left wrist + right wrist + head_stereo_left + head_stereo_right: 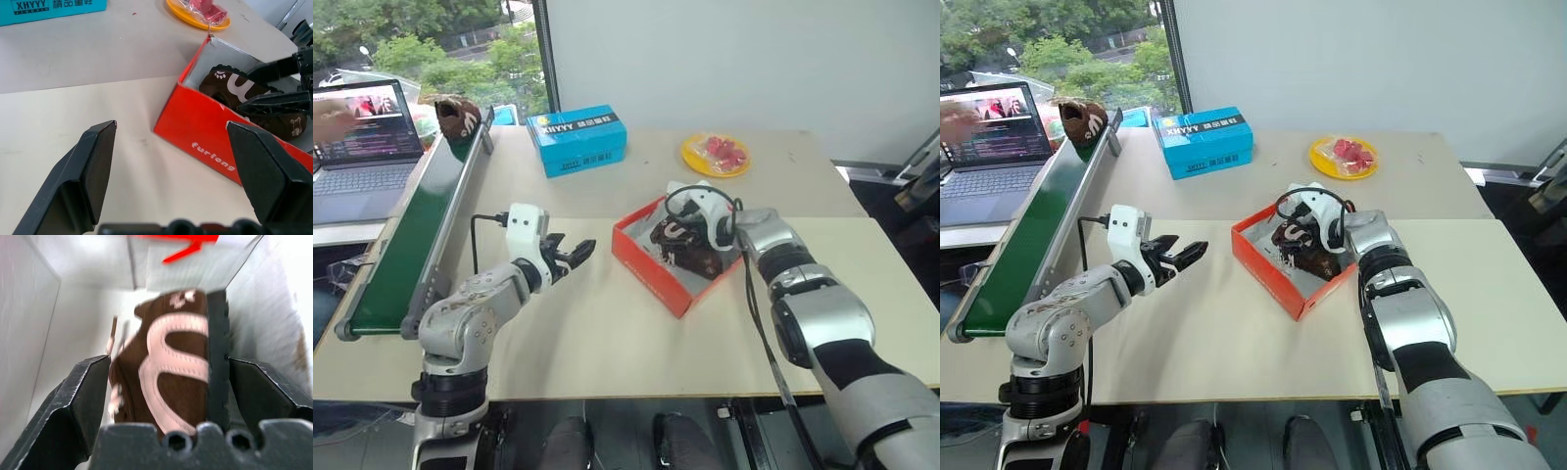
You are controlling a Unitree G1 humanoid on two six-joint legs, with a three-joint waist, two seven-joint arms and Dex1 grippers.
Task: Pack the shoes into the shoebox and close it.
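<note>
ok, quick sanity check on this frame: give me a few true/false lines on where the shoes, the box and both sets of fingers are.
1. A brown shoe lies inside the red box. True.
2. The second shoe is also in the red box. False: it sits at the far end of the green conveyor, near the laptop.
3. The right gripper is over the box with its fingers spread on either side of the shoe. True.
4. The left gripper holds the blue box. False: its fingers are open and empty over the table, left of the red box.
5. The yellow plate stands on the conveyor. False: it is on the table, behind the red box.
</note>
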